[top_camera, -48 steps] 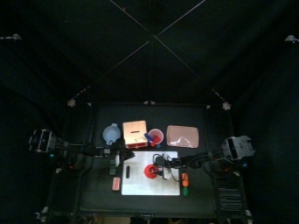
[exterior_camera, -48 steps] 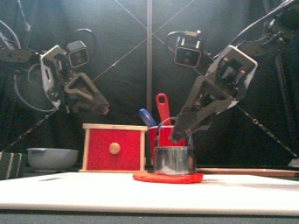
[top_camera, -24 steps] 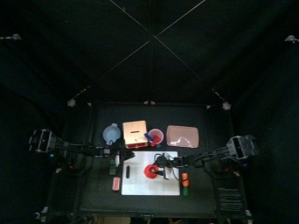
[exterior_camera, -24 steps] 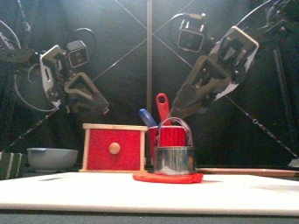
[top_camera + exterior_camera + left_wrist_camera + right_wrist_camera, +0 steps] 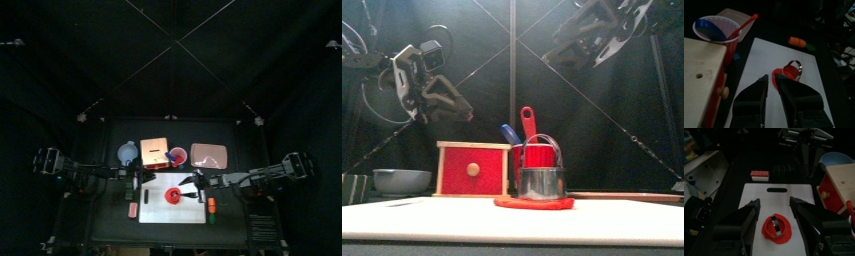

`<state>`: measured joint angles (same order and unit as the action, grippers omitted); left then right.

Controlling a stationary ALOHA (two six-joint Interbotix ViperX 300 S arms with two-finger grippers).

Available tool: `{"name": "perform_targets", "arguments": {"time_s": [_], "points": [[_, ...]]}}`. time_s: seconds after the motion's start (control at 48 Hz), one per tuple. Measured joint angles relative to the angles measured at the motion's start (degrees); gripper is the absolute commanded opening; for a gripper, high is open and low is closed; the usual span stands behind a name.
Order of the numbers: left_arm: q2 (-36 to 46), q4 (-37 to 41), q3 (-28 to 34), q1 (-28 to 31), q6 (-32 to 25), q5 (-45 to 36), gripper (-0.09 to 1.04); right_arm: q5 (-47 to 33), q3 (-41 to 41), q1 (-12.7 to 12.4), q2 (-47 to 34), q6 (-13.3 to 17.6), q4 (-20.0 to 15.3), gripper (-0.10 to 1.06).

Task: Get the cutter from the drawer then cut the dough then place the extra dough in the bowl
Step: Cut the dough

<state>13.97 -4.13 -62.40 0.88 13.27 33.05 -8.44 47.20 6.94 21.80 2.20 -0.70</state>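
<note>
The round metal cutter stands on the flat red dough in the middle of the white board. In the right wrist view the cutter sits inside the dough, below my open right gripper. This gripper hangs high above the board, empty. My left gripper hovers over the board's left part, jaws nearly together and holding nothing, with the cutter and dough beyond it. The blue-grey bowl sits at the left, beside the wooden box.
A red cup with a red and a blue knife stands behind the cutter. The pink tray lies at the back right. An orange and green toy lies just off the board's right edge, a red-and-white one left of it.
My right gripper has risen from the cutter's handle and pulled up to the right. The cutter stays on the dough. The left arm has moved slightly.
</note>
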Motion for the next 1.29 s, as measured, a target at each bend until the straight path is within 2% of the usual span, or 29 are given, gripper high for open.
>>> {"name": "perform_targets", "arguments": {"time_s": [0.208,0.458,0.583,0.729,0.917,1.083,1.292], "points": [[-0.7,1.5,0.0,-0.4,-1.1,3.1,0.63,-1.6,3.5,-0.1,2.5,0.0,-2.2,0.85],[-7.0,4.0,0.8,-4.2,-5.7,10.7,0.63,-17.3,14.3,0.7,3.2,-0.1,-6.3,0.85],[-12.0,2.9,2.7,-6.5,-7.4,14.8,0.63,-21.8,16.5,1.8,1.1,-0.2,-7.4,0.85],[-18.0,0.1,6.1,-9.7,-9.2,19.0,0.63,-23.0,16.3,3.0,-4.2,-0.3,-7.4,0.85],[-24.0,-8.3,9.1,-14.2,-12.5,21.6,0.63,-25.0,14.2,3.0,-11.9,-0.4,-7.2,0.85],[-25.3,-17.7,9.5,-19.0,-14.9,23.4,0.65,-27.2,13.1,3.3,-16.3,-0.2,-7.4,0.85],[-25.9,-27.4,10.2,-23.6,-17.2,24.1,0.79,-28.9,12.3,3.2,-17.8,-0.2,-7.6,0.85]]}}
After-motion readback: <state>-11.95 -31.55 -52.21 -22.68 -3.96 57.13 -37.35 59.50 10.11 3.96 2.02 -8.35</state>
